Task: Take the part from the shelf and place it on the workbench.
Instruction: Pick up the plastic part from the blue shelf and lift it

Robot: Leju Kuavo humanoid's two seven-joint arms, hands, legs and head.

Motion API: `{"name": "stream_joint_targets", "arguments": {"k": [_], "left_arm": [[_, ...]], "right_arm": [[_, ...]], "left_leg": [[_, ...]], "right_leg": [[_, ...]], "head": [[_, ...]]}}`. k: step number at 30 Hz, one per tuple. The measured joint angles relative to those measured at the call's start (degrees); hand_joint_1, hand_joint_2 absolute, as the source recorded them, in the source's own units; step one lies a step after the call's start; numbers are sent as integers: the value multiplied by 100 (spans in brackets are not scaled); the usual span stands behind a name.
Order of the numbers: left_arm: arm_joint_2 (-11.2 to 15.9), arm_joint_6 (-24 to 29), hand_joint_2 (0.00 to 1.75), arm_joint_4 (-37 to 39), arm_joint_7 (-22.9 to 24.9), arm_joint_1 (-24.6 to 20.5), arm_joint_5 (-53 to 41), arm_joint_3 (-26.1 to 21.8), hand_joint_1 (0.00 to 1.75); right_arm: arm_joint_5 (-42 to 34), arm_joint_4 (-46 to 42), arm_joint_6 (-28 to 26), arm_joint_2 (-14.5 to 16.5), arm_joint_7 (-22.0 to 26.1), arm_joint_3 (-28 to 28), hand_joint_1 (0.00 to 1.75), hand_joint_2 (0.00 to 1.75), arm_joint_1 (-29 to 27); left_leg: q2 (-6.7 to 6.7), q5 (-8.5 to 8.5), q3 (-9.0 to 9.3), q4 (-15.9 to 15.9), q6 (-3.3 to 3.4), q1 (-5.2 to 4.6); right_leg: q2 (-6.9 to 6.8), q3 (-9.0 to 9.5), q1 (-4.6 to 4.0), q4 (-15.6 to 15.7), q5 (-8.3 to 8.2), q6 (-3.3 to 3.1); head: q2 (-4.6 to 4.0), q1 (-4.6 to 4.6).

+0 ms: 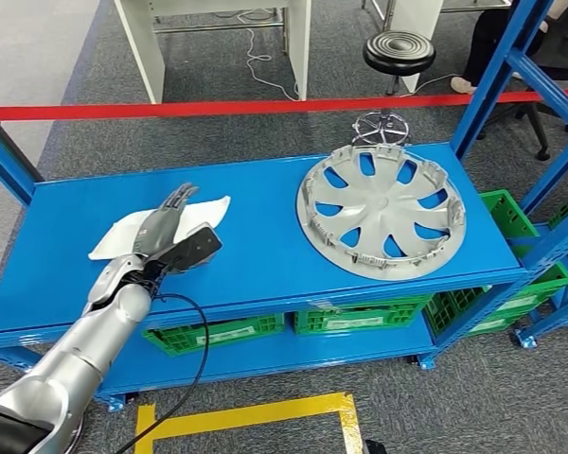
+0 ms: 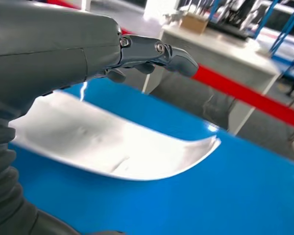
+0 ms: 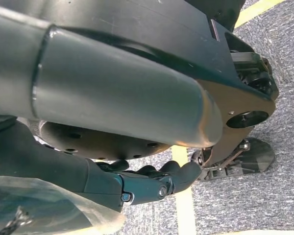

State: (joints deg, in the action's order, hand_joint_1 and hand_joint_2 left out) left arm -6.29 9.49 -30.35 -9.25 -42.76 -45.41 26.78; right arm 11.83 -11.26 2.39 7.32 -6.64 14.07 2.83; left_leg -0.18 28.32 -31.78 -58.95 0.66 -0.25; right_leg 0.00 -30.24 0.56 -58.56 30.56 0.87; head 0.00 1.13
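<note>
1. The left arm (image 1: 88, 355) reaches up and forward from the lower left over the blue shelf (image 1: 259, 246), forearm slanting toward the shelf's left part.
2. The left hand (image 1: 163, 232) is stretched out nearly flat, fingers (image 2: 175, 58) straight, close together and pointing away from the robot; they hold nothing.
3. Under and just ahead of those fingers lies a pale, thin curved panel (image 1: 195, 216), flat on the shelf top. In the left wrist view the panel (image 2: 112, 144) sits below the fingers with blue shelf showing between; I cannot tell whether the hand touches it.
4. A dark flat block at the wrist (image 1: 195, 248) sticks out on the thumb side of the hand, over the shelf.
5. Well off to the thumb side of the fingers, on the right part of the same shelf, a silver hubcap (image 1: 381, 213) lies flat.
6. The right hand (image 3: 153, 183) hangs over grey carpet (image 3: 279, 196) with yellow floor tape (image 3: 184, 205); its fingers are lightly curled, with nothing in them.
7. Green crates (image 1: 217, 333) sit on the lower shelf level, beneath the left hand.
</note>
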Motion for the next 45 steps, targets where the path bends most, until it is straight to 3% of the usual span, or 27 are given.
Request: {"name": "stream_joint_targets", "arguments": {"k": [11,17,22,29,38,45], "left_arm": [[-2,-176,175,237,68,-60,311,-415,0],[-2,201,175,314,257,-60,17,-452,0],[29,943,175,404,1019,-111,-1321,-147,0],[127,449,175,639,1413,-163,-1762,168,0],[267,336,175,774,1587,-174,-1908,168,0],[421,426,175,825,2903,-262,-2952,309,0]], "right_arm": [[-234,0,-1,-2,-589,153,0,0,6],[-220,0,-27,-2,-637,203,0,0,-1],[-213,0,-45,-2,-609,233,0,0,-6],[-185,0,29,-5,-478,291,0,0,-17],[-116,0,40,-13,-566,309,0,0,-19],[87,0,47,-13,-248,313,0,0,-25]], "left_leg": [[1,0,-1,0,0,0],[0,0,-1,0,0,0],[-1,0,-2,0,0,0],[2,0,-2,0,0,0],[2,0,-2,0,0,0],[1,0,-2,0,0,0]], "right_leg": [[2,0,0,0,0,0],[1,0,0,0,0,0],[-3,0,0,0,0,0],[4,-1,-1,0,0,0],[2,0,-1,0,0,0],[3,0,-1,0,0,0]], "head": [[0,1],[0,1],[0,0],[0,0],[0,1],[0,0]]}}
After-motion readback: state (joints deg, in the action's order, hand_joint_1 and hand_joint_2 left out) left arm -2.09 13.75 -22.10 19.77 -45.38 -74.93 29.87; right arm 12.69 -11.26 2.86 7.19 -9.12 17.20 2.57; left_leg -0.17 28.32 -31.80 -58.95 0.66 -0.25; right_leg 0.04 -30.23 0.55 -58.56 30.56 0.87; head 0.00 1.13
